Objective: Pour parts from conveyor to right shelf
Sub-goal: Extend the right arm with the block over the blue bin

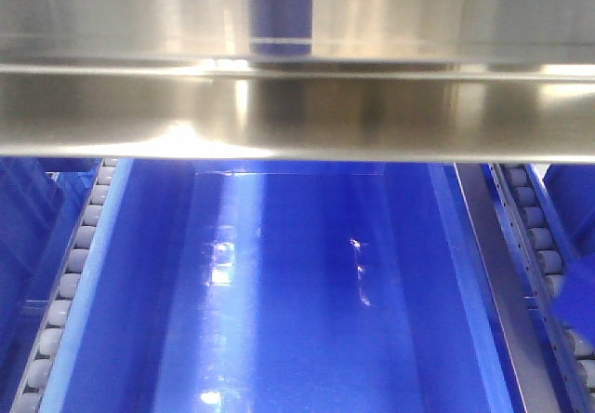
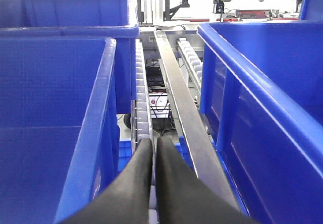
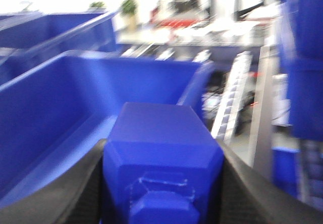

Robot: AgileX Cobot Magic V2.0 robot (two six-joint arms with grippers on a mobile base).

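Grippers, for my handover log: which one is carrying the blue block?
The right gripper: its dark fingers clamp the blue block on both sides. The left gripper is shut with nothing between its fingers.

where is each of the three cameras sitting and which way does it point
Exterior front-facing: sits just behind a steel crossbar of the shelf, looking down into a blue bin between roller rails; no robot parts show.
Left wrist-mounted: on the left arm, looking along the shelf's roller rail between two blue bins; the left gripper, fingers together, fills the bottom.
Right wrist-mounted: on the right arm, looking over the right gripper clamping the blue block above an open bin; blurred.
Shared: all three show blue bins and white rollers.
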